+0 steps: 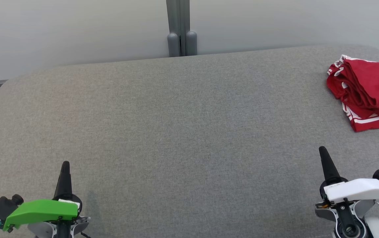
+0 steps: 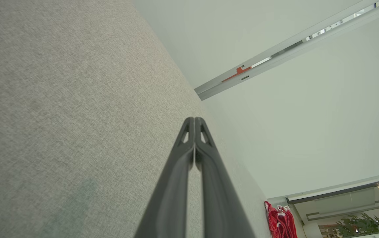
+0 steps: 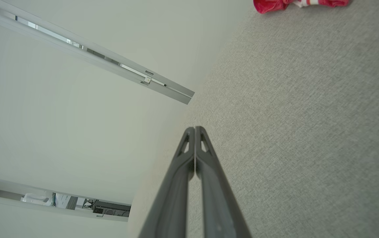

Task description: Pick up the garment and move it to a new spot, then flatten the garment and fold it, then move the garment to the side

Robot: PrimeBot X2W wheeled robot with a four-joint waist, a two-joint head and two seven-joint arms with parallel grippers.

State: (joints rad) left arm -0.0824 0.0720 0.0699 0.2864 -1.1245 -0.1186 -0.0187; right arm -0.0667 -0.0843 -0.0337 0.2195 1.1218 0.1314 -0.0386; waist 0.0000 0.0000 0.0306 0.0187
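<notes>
Lying far right: red garment (image 1: 367,89), bunched on grey tabletop (image 1: 176,132)
My left hand (image 1: 65,164): closed tight, holding nothing
My right hand (image 1: 323,150): closed tight, holding nothing

Nothing really readable here, tbh. The right gripper (image 1: 323,152) has a white sticker (image 1: 335,186) at the base of its fingers with a line of tiny dark print, but it's way too small to make out. The left gripper (image 1: 65,166) has a white patch (image 1: 69,201) in the same spot, and I can't tell if anything's printed on it. The red garment (image 1: 367,89) has white stripes and some curled white marks, none of it legible as letters.
</notes>
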